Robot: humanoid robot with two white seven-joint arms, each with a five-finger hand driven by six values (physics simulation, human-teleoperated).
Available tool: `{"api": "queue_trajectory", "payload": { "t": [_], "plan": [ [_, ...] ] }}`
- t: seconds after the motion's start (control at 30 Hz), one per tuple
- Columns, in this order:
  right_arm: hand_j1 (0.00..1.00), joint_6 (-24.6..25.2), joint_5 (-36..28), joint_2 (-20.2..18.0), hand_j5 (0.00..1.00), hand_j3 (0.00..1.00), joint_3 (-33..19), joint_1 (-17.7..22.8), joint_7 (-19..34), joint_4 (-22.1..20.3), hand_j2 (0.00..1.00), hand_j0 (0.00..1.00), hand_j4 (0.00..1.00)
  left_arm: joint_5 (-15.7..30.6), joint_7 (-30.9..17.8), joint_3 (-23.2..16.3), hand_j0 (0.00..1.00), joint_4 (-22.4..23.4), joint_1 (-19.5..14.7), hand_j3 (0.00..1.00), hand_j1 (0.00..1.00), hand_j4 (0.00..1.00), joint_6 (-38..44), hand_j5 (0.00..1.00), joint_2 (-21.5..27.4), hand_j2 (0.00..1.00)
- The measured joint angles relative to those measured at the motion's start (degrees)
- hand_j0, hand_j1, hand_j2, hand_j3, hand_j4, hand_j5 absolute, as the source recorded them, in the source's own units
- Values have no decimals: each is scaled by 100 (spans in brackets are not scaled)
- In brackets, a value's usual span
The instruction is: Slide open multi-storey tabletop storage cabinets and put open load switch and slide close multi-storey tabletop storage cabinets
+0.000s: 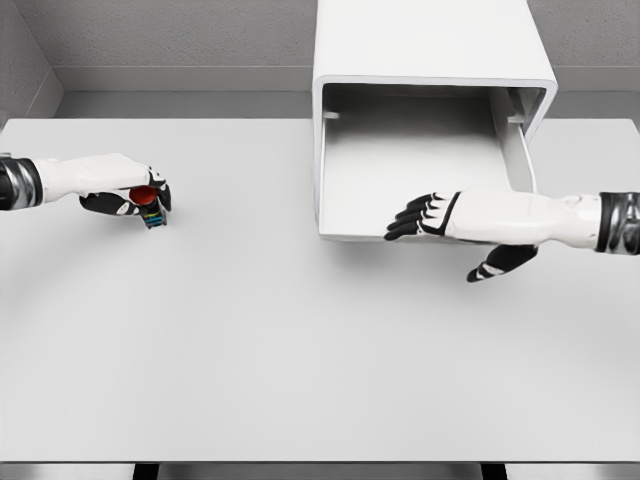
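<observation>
The white storage cabinet (430, 40) stands at the back right of the table, its drawer (335, 190) slid out toward me and showing a bare grey floor. My right hand (440, 225) hovers over the drawer's front edge, fingers stretched flat and pointing left, thumb hanging below; it holds nothing. At the far left my left hand (135, 195) is curled around the load switch (148, 203), a small dark block with a red knob and coloured terminals, just above the tabletop.
The white table (300, 350) spreads wide in front of the cabinet and between both hands. A grey wall runs behind it.
</observation>
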Motion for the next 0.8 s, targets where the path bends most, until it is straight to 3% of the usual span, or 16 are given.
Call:
{"api": "queue_trajectory", "payload": {
  "t": [0.37, 0.8],
  "plan": [
    [100, -1, -16, -148, 100, 100, -38, -61, -207, -103, 100, 100, 100, -3, -20, 37, 48, -140, -97, 48, 48, 48, -5, 48, 2, 48],
    [100, 0, -33, -390, 100, 100, -81, -9, -340, -111, 100, 100, 100, 64, -14, 71, 46, -734, -220, 46, 46, 46, -3, 46, 144, 46]
  ]
}}
